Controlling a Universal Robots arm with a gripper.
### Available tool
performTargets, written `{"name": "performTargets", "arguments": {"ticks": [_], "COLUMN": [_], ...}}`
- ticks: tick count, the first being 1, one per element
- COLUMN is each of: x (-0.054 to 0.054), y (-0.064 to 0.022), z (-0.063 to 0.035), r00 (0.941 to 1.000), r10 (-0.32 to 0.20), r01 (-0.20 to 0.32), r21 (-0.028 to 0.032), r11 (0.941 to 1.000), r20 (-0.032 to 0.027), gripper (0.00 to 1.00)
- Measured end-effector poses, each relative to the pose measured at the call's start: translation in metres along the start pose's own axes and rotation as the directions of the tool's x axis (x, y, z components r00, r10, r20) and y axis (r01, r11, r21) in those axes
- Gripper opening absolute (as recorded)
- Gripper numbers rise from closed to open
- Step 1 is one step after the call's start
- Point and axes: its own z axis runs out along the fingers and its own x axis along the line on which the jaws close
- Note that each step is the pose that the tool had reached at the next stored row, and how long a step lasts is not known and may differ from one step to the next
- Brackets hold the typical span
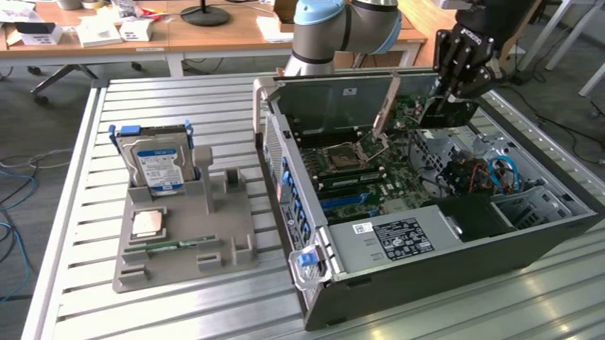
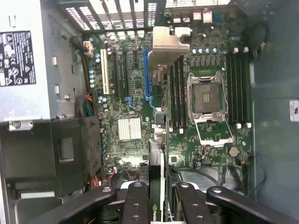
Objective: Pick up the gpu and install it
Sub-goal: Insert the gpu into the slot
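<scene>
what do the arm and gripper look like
The arm has silver-grey housings and rounded joints with light blue caps. The gripper is black, with a small white marking on its body. In the wrist view its fingers are black linked bars joined by silver pivot pins.

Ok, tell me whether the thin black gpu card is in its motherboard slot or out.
Out. The gripper holds the thin black gpu card above the green motherboard, whose long blue slot lies bare.
</scene>
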Motion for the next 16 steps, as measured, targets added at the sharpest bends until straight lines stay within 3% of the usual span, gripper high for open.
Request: {"name": "performTargets", "arguments": {"ticks": [7,16], "x": [-0.001,0.000], "y": [0.0038,0.0302], "z": [0.0017,0.0080], "r00": [1.0000,1.0000], "r10": [-0.002,-0.002], "r01": [0.002,0.002], "r21": [0.0000,0.0001], "r11": [1.0000,1.0000], "r20": [-0.0004,-0.0001], "gripper": [0.27,0.27]}}
